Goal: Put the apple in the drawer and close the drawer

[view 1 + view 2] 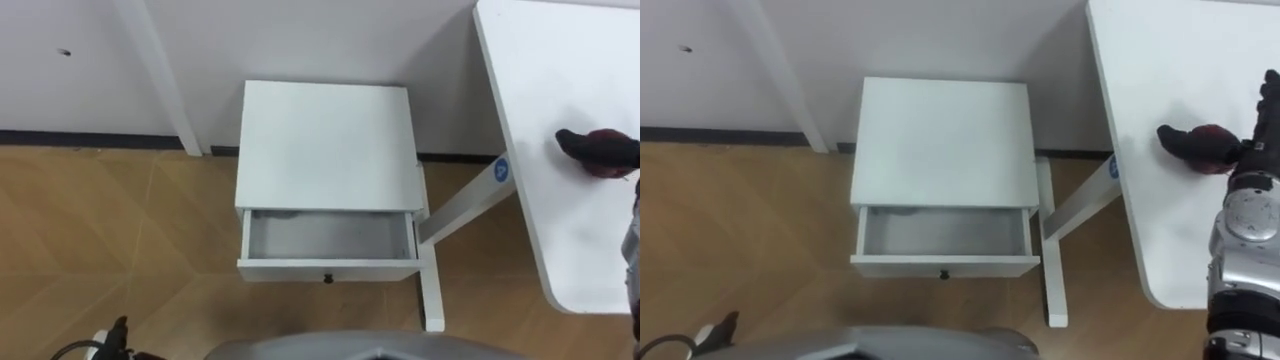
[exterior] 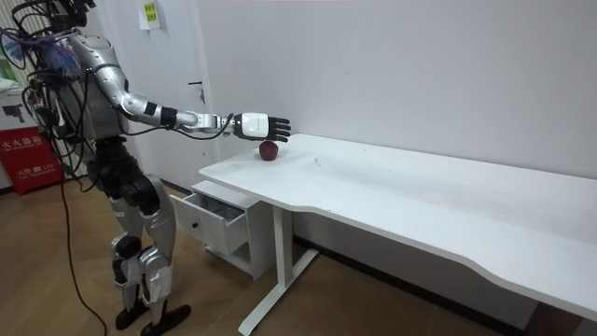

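Right hand (image 2: 262,124) hovered just over the apple (image 2: 269,150) on the bench (image 2: 420,187), fingers straight out, nothing pinched. Drawer (image 1: 328,269) beside it stood open.

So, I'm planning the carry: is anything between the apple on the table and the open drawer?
Nothing visible does. The apple lies on the table under the right hand; the drawer stands open and empty, lower and to the left. The table's leg stands beside the drawer, not over it.
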Controlling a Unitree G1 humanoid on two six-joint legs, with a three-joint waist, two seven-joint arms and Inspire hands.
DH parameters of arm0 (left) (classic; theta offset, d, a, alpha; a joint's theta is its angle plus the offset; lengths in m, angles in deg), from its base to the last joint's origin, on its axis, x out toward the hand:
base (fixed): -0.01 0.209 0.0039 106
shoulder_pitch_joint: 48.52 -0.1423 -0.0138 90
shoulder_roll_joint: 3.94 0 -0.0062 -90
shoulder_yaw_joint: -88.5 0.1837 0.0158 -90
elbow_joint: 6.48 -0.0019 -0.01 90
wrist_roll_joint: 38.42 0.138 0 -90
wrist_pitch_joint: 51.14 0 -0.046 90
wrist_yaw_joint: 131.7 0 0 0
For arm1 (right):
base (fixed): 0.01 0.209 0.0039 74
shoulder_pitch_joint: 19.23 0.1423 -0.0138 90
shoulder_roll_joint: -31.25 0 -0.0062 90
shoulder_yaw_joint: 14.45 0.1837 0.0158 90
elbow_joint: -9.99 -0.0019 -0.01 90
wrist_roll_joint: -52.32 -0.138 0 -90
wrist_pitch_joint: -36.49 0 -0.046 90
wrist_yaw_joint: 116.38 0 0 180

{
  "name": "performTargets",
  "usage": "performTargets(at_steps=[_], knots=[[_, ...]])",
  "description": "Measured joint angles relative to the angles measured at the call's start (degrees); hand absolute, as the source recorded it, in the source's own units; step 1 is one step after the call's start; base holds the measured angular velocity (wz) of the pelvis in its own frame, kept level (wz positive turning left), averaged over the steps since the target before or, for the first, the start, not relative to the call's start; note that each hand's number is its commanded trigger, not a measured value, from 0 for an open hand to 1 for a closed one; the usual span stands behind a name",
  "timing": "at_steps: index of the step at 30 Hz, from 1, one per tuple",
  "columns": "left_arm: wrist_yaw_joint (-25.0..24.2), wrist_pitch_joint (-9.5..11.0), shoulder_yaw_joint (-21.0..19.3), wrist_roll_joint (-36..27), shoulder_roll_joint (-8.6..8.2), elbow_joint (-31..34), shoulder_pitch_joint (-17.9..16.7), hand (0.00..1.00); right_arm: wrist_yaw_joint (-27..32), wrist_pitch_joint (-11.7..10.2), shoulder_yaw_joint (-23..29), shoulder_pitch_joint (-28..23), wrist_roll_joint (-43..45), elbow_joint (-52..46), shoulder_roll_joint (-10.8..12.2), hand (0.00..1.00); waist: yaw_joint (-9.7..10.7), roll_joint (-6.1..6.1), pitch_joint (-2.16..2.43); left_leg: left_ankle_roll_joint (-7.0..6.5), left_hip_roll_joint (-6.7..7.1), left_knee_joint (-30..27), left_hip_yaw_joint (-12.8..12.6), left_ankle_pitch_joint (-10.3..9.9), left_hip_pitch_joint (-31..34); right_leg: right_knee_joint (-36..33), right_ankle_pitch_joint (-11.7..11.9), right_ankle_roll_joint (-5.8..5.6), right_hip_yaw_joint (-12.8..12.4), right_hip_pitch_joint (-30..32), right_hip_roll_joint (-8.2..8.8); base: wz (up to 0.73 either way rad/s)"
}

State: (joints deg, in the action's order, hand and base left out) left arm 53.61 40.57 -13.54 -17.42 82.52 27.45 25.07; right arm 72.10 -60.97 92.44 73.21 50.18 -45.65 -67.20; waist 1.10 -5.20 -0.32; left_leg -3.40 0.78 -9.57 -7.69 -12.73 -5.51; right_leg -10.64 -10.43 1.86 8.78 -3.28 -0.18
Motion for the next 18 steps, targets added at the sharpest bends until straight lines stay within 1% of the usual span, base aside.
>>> performTargets(at_steps=[3, 9, 15, 18], knots=[[0.0, 0.0, 0.0, 0.0, 0.02, 0.0, 0.0, 0.00, -0.7, 0.0, -0.2, 1.1, 1.1, 0.7, 0.0, 0.00, 0.0, 0.01, -0.01, 0.00, 0.00, 0.0, 0.0, 0.0, -0.1, 0.0, 0.0, -0.01, 0.2, -0.1, 0.02, 0.00], [0.0, 0.0, 0.0, 0.0, 0.01, 0.0, 0.0, 0.00, -2.0, 0.0, -0.3, 1.1, 2.8, 1.0, 0.0, 0.00, -0.1, 0.17, -0.07, 0.00, -0.01, 0.0, 0.1, 0.0, -0.1, 0.0, 0.0, 0.02, 0.6, -0.2, 0.08, 0.00], [0.0, 0.0, -0.1, 0.0, 0.01, -0.4, 0.0, 0.00, -3.3, -0.2, -0.3, 1.3, 2.7, 2.2, -0.2, 0.00, -0.1, 0.06, -0.02, 0.00, -0.02, -0.1, 0.2, 0.0, -0.2, 0.0, 0.1, 0.04, 0.6, -0.4, 0.08, 0.00], [-0.1, 0.0, -0.1, 0.0, 0.02, -0.8, 0.1, 0.00, -3.9, -0.3, -0.3, 2.3, 2.7, 3.7, -0.2, 0.00, 0.0, -0.06, 0.06, 0.00, -0.02, -0.1, 0.2, 0.0, -0.3, 0.1, 0.1, 0.03, 0.6, -0.5, 0.08, 0.00]])
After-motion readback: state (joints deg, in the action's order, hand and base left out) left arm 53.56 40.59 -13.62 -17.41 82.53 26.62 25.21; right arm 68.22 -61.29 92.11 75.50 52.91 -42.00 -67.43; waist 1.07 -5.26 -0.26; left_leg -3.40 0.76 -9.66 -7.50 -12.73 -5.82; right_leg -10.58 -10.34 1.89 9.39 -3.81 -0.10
